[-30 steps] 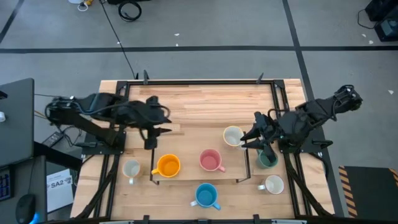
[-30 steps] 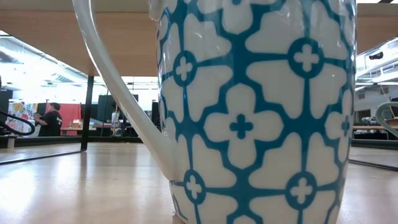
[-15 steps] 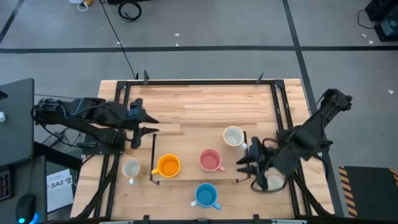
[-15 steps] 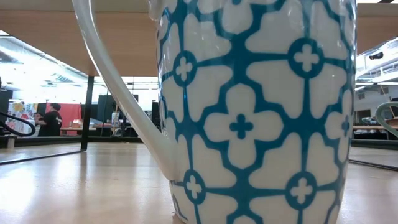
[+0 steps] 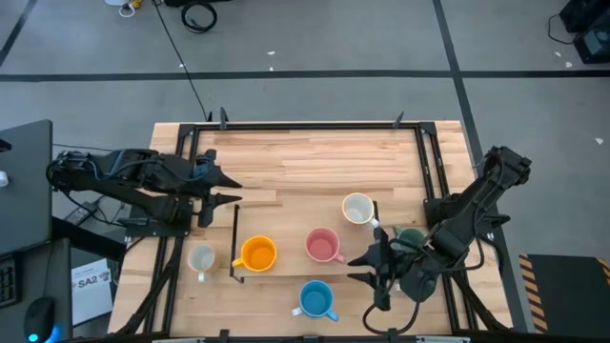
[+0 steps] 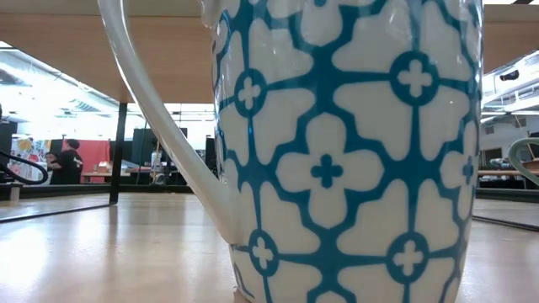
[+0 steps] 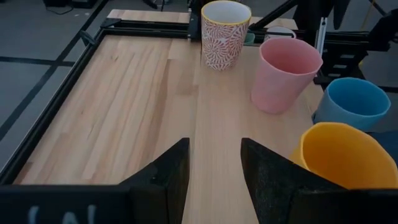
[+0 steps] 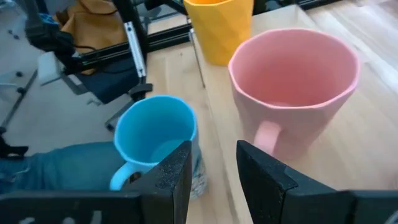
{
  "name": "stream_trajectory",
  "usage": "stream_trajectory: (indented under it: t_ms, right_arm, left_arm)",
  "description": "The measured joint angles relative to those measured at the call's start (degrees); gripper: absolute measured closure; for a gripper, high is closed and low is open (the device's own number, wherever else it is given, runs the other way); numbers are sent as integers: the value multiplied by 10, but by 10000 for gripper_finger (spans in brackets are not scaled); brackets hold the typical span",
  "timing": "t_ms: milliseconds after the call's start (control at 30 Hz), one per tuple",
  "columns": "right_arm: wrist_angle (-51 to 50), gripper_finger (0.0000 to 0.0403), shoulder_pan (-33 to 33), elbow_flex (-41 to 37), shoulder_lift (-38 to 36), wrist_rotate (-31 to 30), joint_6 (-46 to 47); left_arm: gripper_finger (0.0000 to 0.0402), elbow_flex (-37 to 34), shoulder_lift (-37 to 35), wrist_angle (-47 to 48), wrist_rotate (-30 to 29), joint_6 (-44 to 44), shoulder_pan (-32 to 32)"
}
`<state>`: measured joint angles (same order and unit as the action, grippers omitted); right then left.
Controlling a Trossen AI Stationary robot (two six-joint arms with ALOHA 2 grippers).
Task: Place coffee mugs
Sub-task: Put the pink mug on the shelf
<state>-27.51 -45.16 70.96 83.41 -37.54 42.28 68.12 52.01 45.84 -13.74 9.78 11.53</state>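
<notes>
In the high view the orange mug (image 5: 257, 253), the pink mug (image 5: 322, 245) and the blue mug (image 5: 315, 299) stand upright near the table's near edge. A cream mug (image 5: 357, 208) stands farther back and a white one (image 5: 200, 257) at the left. The dark green mug (image 5: 410, 236) is half hidden under the right arm. My right gripper (image 5: 360, 269) is open and points left, between the pink mug (image 8: 295, 68) and the blue mug (image 8: 155, 134). My left gripper (image 5: 232, 190) waits open at the table's left. The blue-patterned mug (image 6: 337, 151) fills the low view.
A thin black frame (image 5: 234, 238) runs around the orange and pink mugs. Black rails (image 5: 305, 125) edge the table. The left wrist view shows a patterned mug (image 7: 224, 34), then the pink mug (image 7: 286, 65), the blue mug (image 7: 354, 102) and the orange mug (image 7: 345, 158). Bare wood (image 5: 305, 167) lies toward the far edge.
My right gripper has swung from beside the cream mug toward the table's near edge and a little left, ending between the pink and blue mugs. My left gripper has drawn back slightly toward the table's left edge. No mug has moved.
</notes>
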Motion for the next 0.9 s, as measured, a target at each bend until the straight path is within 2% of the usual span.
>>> stream_trajectory:
  t_ms: [167,900]
  right_arm:
    - [0,270,-3,0,3,-24,-5]
    - [-29,270,-1,0,14,-55,17]
  left_arm:
    - [251,0,0,0,0,-1,0]
    - [251,0,0,1,0,0,0]
